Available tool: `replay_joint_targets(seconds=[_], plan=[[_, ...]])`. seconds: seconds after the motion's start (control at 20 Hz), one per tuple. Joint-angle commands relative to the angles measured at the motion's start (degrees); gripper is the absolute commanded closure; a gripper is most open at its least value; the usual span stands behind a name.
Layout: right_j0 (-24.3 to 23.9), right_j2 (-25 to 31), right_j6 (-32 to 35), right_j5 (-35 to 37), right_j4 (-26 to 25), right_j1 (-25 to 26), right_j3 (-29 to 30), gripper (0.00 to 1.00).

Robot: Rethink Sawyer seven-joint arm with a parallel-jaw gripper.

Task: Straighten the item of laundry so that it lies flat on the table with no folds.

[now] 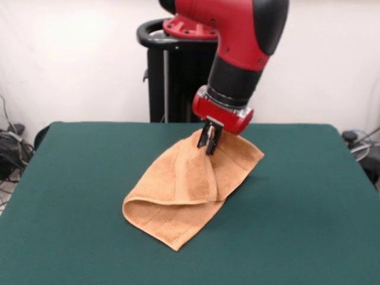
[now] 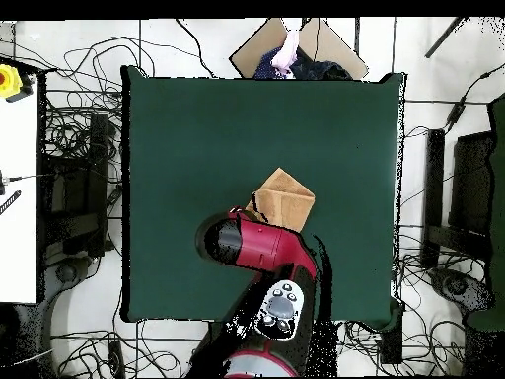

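Front view puts the towel just below the middle of the frame, on the dark green table. Nearest the bottom edge lies its lowest corner, a rounded point with a thick doubled hem to the left of it. From there the cloth climbs toward the upper right in overlapping layers: one flap is folded over the middle, with a crease running down from the top, and a second layer shows beneath it on the right side. So the towel is far from flat; it is folded at least once over itself.

Farther back, at the towel's top corner, the hand comes down from the red and black arm. Its dark fingers look pressed together on the raised edge of the cloth, which peaks up to meet them, though the contact is small in this view and I would not swear to it. The overhead view hides the hand under the arm and shows only a tan wedge of towel near the table's centre.

My reading is that the step in hand is a pull on a pinched corner to open the fold. The next move calls for drawing that corner up and away from the bulk, toward the upper right of the front view, so the flap can peel open without the whole towel sliding.
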Motion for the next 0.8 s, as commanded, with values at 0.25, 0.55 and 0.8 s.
replay_joint_targets(seconds=[0.25,0.55,0.8], plan=[[1.42,9.24,8.14,4.47,3.10,-0.16,1.62,1.00],[2.27,14.29,11.76,1.73,7.71,0.10,3.78,1.00],[4.22,14.54,13.59,4.05,10.37,-1.03,3.18,1.00]])
